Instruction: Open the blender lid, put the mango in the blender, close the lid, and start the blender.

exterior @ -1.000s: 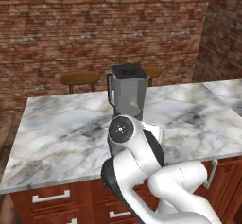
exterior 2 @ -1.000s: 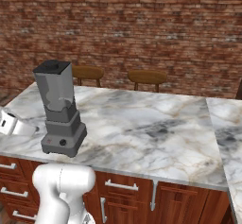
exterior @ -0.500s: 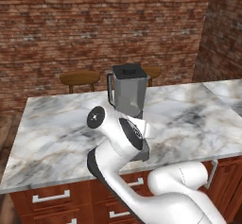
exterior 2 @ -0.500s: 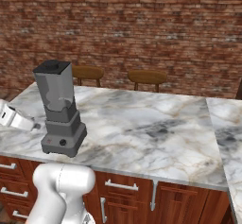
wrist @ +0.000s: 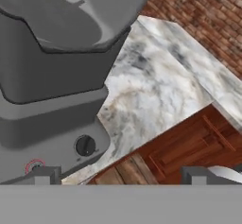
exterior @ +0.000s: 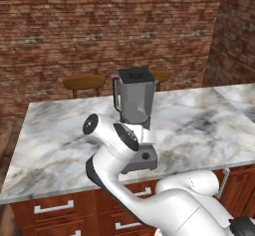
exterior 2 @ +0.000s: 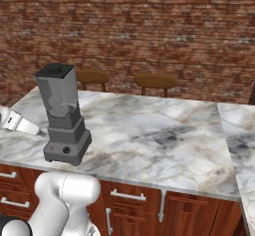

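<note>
The blender stands near the counter's front edge; the gripper hangs released, just beside its base.

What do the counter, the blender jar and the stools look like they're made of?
Counter: polished marble, going by the grey veining on white. Blender jar: smoky grey, slightly see-through, probably plastic or glass. Stools: brown seats, likely wood.

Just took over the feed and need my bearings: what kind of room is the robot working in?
Most likely a home kitchen, rendered in simulation: a marble counter over wooden drawer fronts, a grey blender standing on it, and round wooden stools against a brick wall behind.
</note>
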